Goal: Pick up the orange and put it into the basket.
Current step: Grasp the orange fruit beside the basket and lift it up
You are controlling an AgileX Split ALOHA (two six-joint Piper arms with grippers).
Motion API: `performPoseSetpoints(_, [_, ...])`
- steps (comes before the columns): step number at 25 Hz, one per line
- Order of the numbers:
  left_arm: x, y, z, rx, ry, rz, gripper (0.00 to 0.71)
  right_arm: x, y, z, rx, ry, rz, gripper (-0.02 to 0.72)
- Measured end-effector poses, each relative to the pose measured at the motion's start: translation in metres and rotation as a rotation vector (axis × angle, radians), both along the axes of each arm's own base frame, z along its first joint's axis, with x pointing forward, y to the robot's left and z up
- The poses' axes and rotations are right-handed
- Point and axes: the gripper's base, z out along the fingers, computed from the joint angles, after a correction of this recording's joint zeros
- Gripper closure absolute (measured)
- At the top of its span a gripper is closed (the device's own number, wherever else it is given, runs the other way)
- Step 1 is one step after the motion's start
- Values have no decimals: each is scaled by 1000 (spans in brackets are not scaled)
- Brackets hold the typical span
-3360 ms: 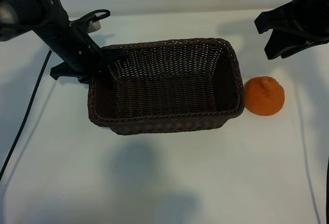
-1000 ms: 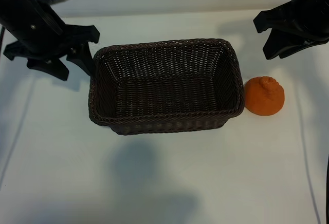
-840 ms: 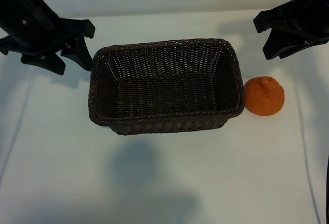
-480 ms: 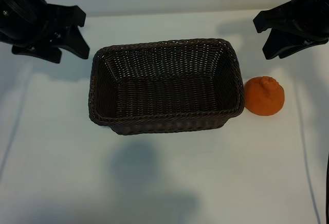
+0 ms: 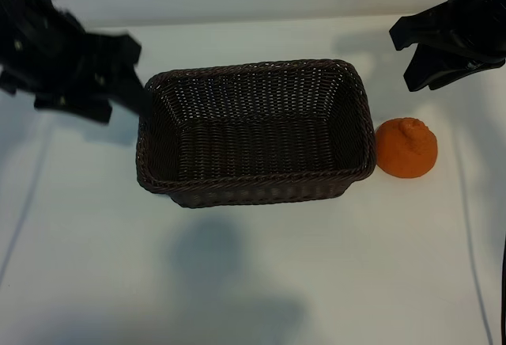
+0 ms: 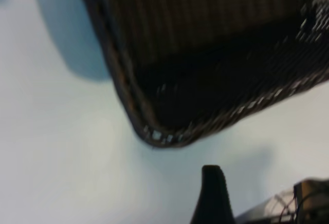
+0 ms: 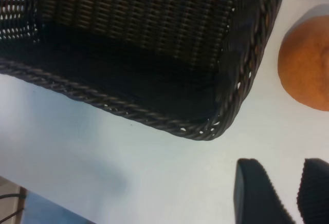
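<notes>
1 round orange fruit (image 5: pixel 405 148) sits knob-up beside the dark brown wicker basket (image 5: pixel 253 189), whose long axis runs left-right; both grippers, left (image 5: pixel 118 84) and right (image 5: pixel 411 56), hover spread, empty.

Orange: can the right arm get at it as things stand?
Probably yes. The orange sits on bare table beside the basket, outside it, with nothing on top. The right pincer hangs open beyond it, nothing between them.
</notes>
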Motion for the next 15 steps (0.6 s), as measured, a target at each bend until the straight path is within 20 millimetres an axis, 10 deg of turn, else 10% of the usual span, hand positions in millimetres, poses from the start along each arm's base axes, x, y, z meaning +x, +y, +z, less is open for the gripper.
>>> performPoseSetpoints(15, [-5, -7, -7, -82, 6, -80, 143, 0, 0, 0, 2, 0, 0, 458])
